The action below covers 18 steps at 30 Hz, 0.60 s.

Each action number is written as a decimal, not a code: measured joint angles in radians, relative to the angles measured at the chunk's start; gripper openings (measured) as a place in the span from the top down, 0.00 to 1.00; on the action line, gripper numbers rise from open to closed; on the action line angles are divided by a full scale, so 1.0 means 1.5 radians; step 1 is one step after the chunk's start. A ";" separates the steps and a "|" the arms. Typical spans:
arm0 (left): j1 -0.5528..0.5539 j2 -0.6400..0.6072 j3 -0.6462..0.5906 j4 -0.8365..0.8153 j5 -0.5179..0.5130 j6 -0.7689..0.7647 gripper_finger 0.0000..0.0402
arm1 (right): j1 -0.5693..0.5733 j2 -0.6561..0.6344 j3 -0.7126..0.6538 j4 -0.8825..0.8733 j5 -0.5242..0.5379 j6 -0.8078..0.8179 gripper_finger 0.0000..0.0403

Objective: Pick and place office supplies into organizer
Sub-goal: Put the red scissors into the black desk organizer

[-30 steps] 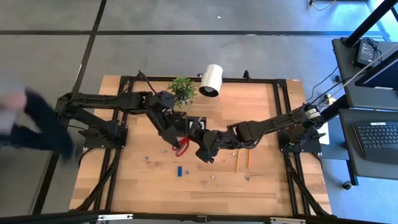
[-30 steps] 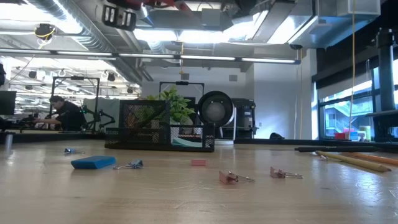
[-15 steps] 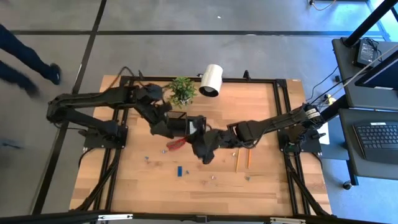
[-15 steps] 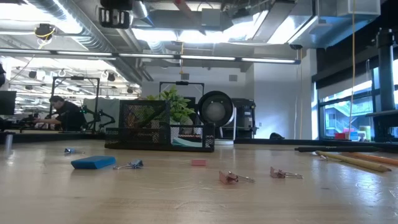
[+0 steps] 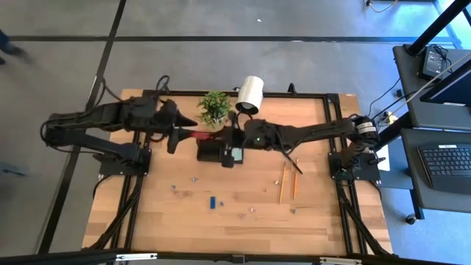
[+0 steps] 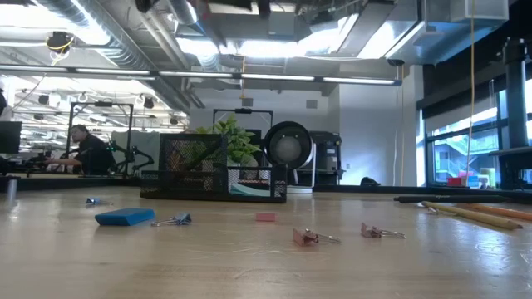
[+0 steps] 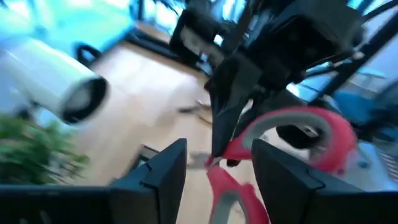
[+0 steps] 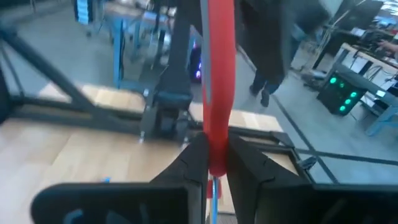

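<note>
The red-handled scissors (image 5: pixel 202 135) hang in the air between both grippers, lying left to right above the black organizer (image 5: pixel 210 153). My left gripper (image 5: pixel 179 137) is at their left end and my right gripper (image 5: pixel 229 137) at their right end, the left part open and the right shut on them. The organizer stands on the table near the far edge, with the teal note pad (image 5: pixel 237 155) in its right compartment. Two pencils (image 5: pixel 287 184), the small blue piece (image 5: pixel 211 202) and tiny clips (image 5: pixel 250 210) lie on the wood. The low view shows none of the scissors. My left gripper (image 7: pixel 219 149) has the lower red handle loop (image 7: pixel 225 183) between its two fingers, coming level from the table's left. The other loop (image 7: pixel 298 127) stands out beyond the fingertips. The scissors are lifted clear. My right gripper (image 8: pixel 216 140) pinches a narrow red part of the scissors' handle (image 8: pixel 217 124) between its two fingers, coming level from the table's right and lying along the scissors. The red handle runs on past the fingertips toward the left arm. Nothing of the scissors rests on the table.
A green potted plant (image 5: pixel 215 107) and a white cylindrical lamp (image 5: pixel 250 94) stand at the far edge, just behind the grippers. The black table frame (image 5: pixel 335 132) runs round the wood. The clips (image 6: pixel 312 237) and the blue piece (image 6: pixel 125 218) lie on the near half.
Both grippers have carried the scissors up and toward the far edge, from in front of the organizer to above it. The scissors have turned from slanting to lying left to right. My left gripper has drawn back toward the table's left.
</note>
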 joint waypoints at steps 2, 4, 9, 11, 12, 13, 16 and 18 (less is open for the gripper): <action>-0.014 -0.021 -0.006 0.006 -0.028 0.015 0.56 | -0.017 0.000 -0.040 0.076 -0.003 0.028 0.89; -0.021 -0.039 -0.020 0.021 -0.060 0.028 0.56 | -0.037 0.000 -0.079 0.150 -0.018 0.031 0.89; -0.032 -0.066 -0.066 0.082 -0.082 0.049 0.56 | -0.072 0.000 -0.156 0.261 0.000 0.068 0.89; -0.030 -0.069 -0.086 0.105 -0.084 0.053 0.56 | -0.089 0.007 -0.169 0.288 0.008 0.088 0.89; -0.029 -0.069 -0.094 0.114 -0.089 0.054 0.56 | -0.095 0.012 -0.173 0.303 0.008 0.096 0.89; -0.029 -0.068 -0.100 0.119 -0.090 0.054 0.56 | -0.100 0.018 -0.175 0.305 -0.001 0.106 0.89; -0.032 -0.067 -0.116 0.126 -0.095 0.045 0.56 | -0.103 0.053 -0.155 0.310 -0.049 0.126 0.89; -0.029 -0.066 -0.128 0.121 -0.118 0.025 0.56 | -0.104 0.074 -0.136 0.307 -0.067 0.127 0.89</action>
